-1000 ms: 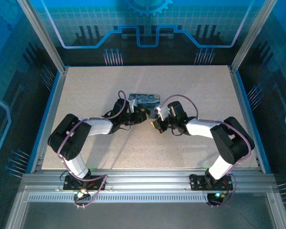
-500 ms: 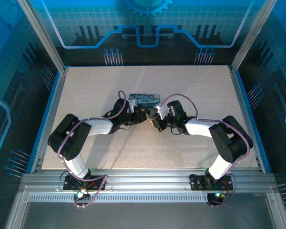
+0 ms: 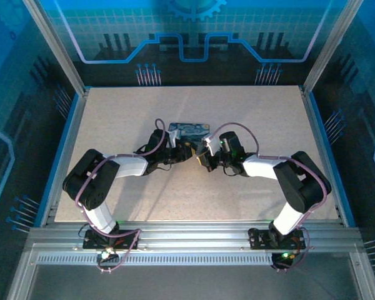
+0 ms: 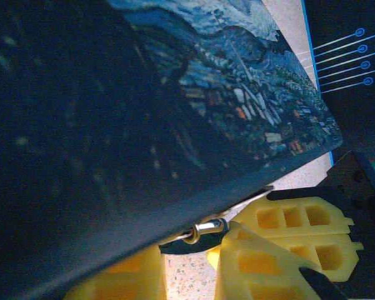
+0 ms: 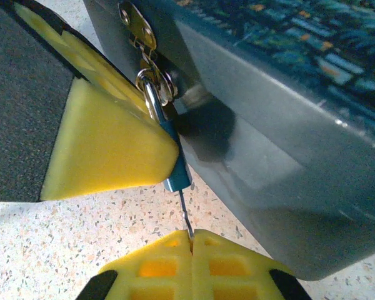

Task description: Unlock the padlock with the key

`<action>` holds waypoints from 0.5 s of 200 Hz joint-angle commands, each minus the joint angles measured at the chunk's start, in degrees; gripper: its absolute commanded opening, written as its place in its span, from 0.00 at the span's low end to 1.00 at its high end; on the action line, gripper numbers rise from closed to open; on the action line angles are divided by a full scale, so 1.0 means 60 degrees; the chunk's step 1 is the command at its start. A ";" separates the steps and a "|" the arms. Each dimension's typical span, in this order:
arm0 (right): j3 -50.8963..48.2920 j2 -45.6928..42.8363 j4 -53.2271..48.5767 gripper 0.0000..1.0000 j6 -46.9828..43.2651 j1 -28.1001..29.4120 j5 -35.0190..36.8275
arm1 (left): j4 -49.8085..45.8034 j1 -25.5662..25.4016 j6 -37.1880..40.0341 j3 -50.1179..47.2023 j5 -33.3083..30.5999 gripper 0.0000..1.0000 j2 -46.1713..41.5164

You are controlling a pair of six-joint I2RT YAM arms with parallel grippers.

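Note:
A small blue padlock [image 5: 175,164] hangs by its silver shackle [image 5: 151,100] from a brass hasp on the front of a dark blue box [image 3: 189,130] with a starry-night lid [image 4: 250,81]. My left gripper [image 4: 190,259] is shut on the padlock, and one of its yellow fingers [image 5: 106,137] presses against the padlock's side. My right gripper [image 5: 192,240] is shut on the key. The key's thin blade [image 5: 185,212] runs from the pinched fingertips up into the bottom of the padlock. Both grippers meet at the box's front, left gripper [image 3: 186,150] and right gripper [image 3: 204,157].
The box sits mid-table on the speckled tabletop [image 3: 237,106]. Its grey front wall [image 5: 269,162] stands right beside the padlock and key. Metal frame rails [image 3: 69,137] edge the table. Open tabletop lies behind and to both sides of the box.
My right gripper has crept a little left toward the box and the left gripper. The left arm and the box have held still.

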 commanded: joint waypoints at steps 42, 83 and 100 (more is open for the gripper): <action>-0.0043 0.0079 0.1227 0.00 0.0327 0.0124 -0.0238 | 0.0402 -0.0126 -0.0327 -0.0126 0.0270 0.18 -0.0385; -0.0249 0.0162 0.2080 0.00 0.0496 0.0136 -0.0314 | 0.0417 -0.0234 -0.0541 -0.0079 0.0296 0.18 -0.0431; -0.0311 0.0196 0.2408 0.00 0.0507 0.0138 -0.0333 | 0.0416 -0.0282 -0.0589 -0.0040 0.0313 0.18 -0.0432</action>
